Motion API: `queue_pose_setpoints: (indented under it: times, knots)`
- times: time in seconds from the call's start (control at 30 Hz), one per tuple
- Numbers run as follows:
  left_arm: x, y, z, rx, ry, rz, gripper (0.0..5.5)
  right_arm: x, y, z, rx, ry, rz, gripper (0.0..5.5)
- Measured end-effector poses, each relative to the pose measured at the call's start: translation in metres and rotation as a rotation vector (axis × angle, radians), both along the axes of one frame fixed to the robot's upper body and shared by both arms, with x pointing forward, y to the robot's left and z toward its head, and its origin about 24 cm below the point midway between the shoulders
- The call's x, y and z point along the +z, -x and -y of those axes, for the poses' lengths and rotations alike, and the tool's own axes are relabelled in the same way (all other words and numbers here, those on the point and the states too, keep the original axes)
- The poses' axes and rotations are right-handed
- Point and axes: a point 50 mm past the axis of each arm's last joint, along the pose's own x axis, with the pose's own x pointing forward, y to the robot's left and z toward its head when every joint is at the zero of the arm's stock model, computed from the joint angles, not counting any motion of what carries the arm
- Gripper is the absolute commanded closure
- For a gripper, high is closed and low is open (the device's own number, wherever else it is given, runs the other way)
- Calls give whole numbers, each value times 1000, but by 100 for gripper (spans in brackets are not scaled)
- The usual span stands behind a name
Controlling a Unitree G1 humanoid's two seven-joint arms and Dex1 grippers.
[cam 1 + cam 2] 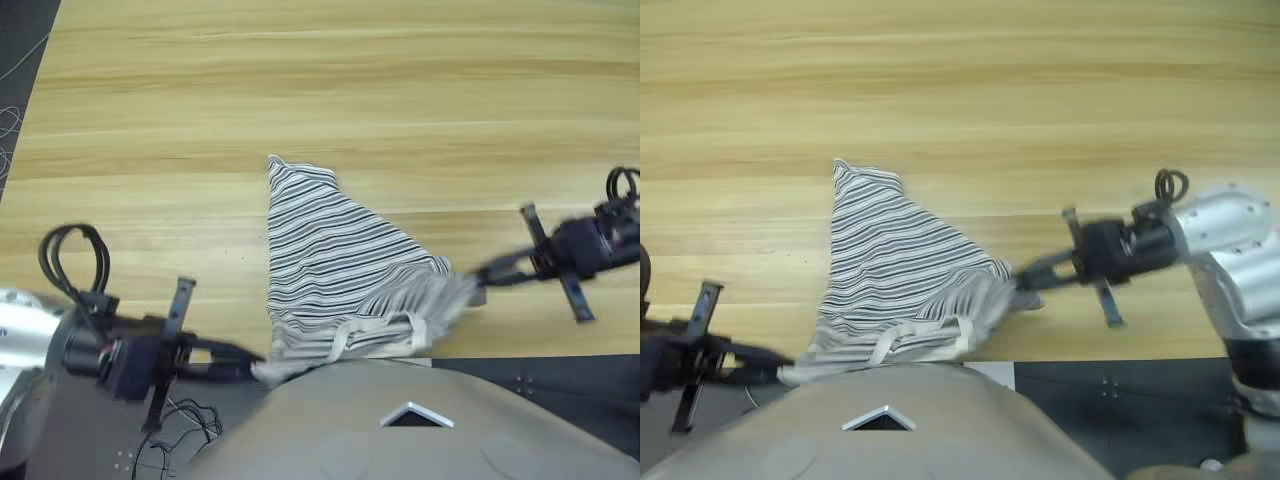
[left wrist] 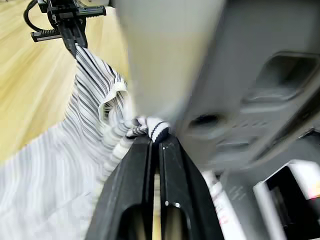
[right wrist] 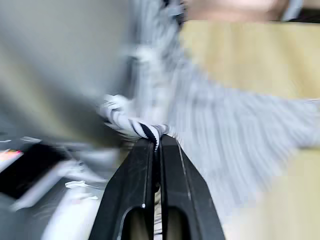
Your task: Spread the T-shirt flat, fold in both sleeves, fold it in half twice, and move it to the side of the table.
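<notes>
Striped cloth T-shirt (image 1: pixel 330 260): was white with thin black lines; neck edge was cream.
Flat wooden table (image 1: pixel 300 90): was light yellow-brown.
Left two-finger gripper (image 2: pixel 156 141), right two-finger gripper (image 3: pixel 156 144): were black.

I can pass over the light wooden table (image 1: pixel 400 80), upper frame; the striped black-and-white cloth T-shirt (image 1: pixel 330 260) blocks lower centre.

T-shirt (image 1: pixel 335 265) on table (image 1: pixel 300 80), near edge, between left fingers (image 2: pixel 125 195), right fingers (image 3: pixel 177 195).

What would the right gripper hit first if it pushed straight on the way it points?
The black-and-white striped T-shirt: the right gripper is shut on its corner and points along the bunched cloth; what lies beyond is unclear.
</notes>
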Motion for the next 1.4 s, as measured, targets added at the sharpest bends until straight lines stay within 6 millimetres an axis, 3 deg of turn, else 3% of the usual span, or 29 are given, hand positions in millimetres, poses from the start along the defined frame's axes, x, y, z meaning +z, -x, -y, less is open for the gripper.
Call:
queue_pose_setpoints:
  times: [0.1, 0.2, 0.37, 0.53, 0.63, 0.7, 0.77, 0.87, 0.9, 0.97, 1.07, 1.13, 1.2, 1.27, 1.4]
  knots:
    - [-8, -52, -17, 215, -215, 309, 540, 1, -35, -10, -186, -77, 149, 539]
    - [5, -102, -27, 375, -304, 593, 540, 8, -77, -17, -385, -126, 284, 539]
    - [57, -199, -30, 721, -263, 977, 540, 50, -156, -22, -763, -196, 491, 539]
    - [107, -265, -20, 973, -263, 1109, 540, 97, -207, -19, -1158, -200, 635, 539]
    - [143, -288, -6, 1106, -271, 1189, 540, 131, -223, -23, -1360, -184, 739, 539]
    - [172, -292, 5, 1165, -234, 1265, 540, 156, -225, -29, -1442, -198, 825, 539]
    - [215, -288, 16, 1255, -160, 1383, 540, 193, -222, -35, -1509, -254, 954, 539]
    - [281, -266, 24, 1324, -18, 1551, 540, 251, -208, -50, -1488, -405, 1100, 539]
    - [285, -263, 27, 1277, -43, 1594, 540, 255, -206, -57, -1428, -421, 1109, 539]
    - [248, -278, 27, 1118, -229, 1564, 540, 227, -212, -66, -1298, -360, 1044, 539]
    - [145, -295, 13, 847, -457, 1349, 540, 154, -221, -70, -1097, -216, 861, 539]
    - [58, -284, 0, 641, -526, 1156, 540, 85, -217, -64, -952, -111, 678, 539]
    - [7, -256, -17, 496, -515, 1056, 540, 39, -205, -54, -853, -101, 529, 539]
    - [-18, -225, -33, 428, -495, 1009, 540, 11, -192, -42, -805, -136, 423, 539]
    - [-9, -194, -44, 407, -458, 1038, 540, 1, -177, -35, -760, -240, 363, 539]
